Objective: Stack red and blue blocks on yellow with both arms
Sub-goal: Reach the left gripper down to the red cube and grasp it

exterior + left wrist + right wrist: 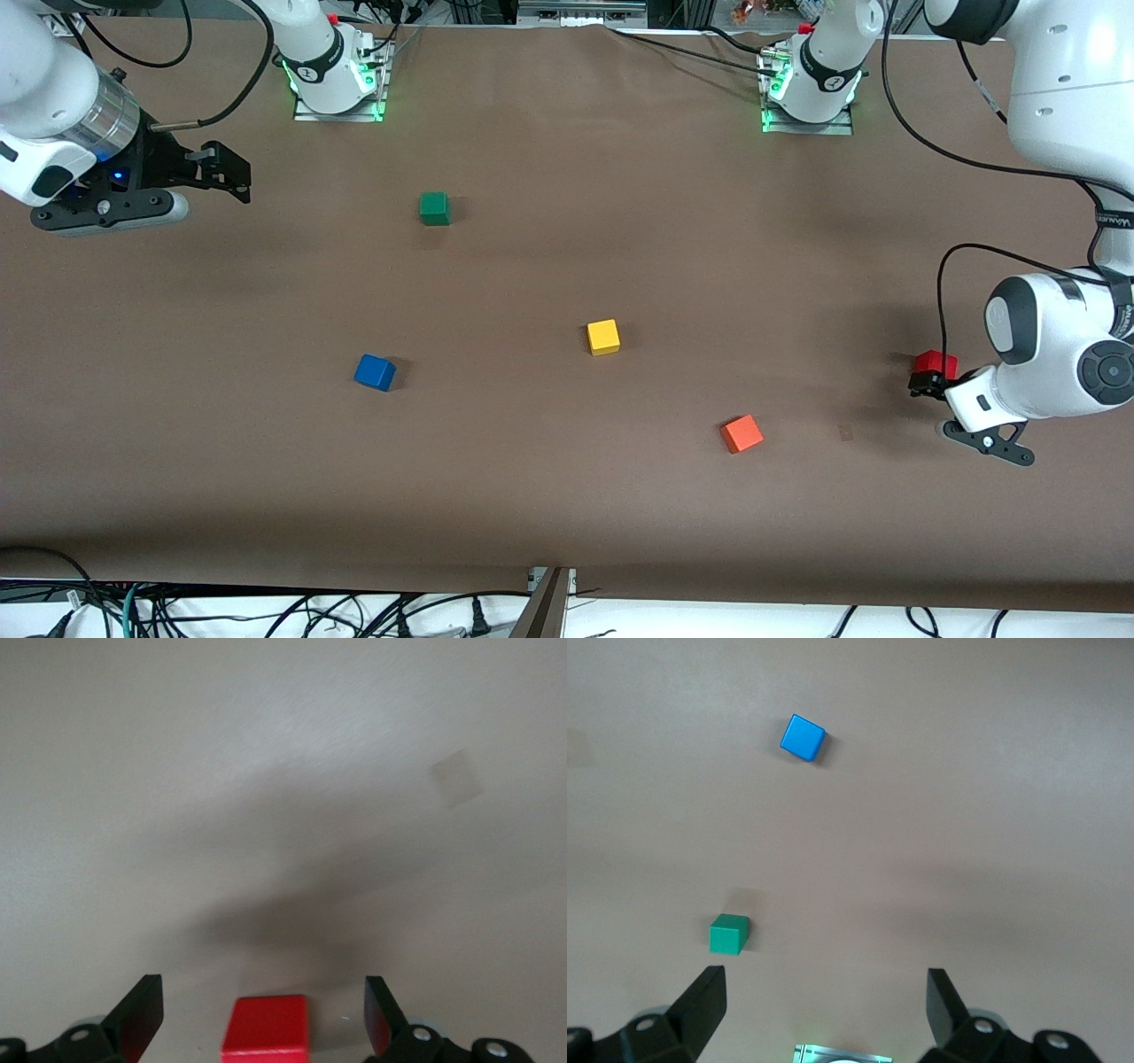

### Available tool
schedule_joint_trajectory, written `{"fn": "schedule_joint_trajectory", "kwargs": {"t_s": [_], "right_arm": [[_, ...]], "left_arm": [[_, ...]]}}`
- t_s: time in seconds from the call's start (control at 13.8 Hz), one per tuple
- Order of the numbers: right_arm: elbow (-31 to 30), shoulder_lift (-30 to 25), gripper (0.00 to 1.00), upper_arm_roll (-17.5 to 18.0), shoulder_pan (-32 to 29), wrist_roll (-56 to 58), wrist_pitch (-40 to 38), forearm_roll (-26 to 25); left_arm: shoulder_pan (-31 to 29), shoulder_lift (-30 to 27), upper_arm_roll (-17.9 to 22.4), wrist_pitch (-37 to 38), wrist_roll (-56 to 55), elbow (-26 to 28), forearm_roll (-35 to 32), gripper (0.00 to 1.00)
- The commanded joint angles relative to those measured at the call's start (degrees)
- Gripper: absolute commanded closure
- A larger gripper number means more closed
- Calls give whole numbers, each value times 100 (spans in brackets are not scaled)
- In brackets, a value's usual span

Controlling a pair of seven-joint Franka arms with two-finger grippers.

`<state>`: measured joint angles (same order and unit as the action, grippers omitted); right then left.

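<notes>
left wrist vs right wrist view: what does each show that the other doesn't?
Only the left wrist view: the red block lying between the open left gripper fingers, not yet clamped.
Only the right wrist view: the blue block and green cube, both clear of the open right gripper, which waits high.
Both: the brown table.

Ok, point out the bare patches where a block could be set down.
Bare table runs nearer the camera than the blue cube and orange-red cube; also between green cube and yellow cube. Crowded only where the left gripper straddles the red cube.
</notes>
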<state>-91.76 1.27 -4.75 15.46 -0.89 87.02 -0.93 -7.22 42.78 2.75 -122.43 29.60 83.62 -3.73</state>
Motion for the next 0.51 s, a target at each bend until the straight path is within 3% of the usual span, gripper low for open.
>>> {"fn": "schedule_joint_trajectory", "kwargs": {"t_s": [0.0,0.43], "right_arm": [[114,49,0,88,-95,36,-53,5],[62,40,0,88,-95,45,-53,22]], "left_arm": [[-166,29,-73,-88,257,100,-5,0],[-377,-111,-100,-238,265,707,118,0]]}}
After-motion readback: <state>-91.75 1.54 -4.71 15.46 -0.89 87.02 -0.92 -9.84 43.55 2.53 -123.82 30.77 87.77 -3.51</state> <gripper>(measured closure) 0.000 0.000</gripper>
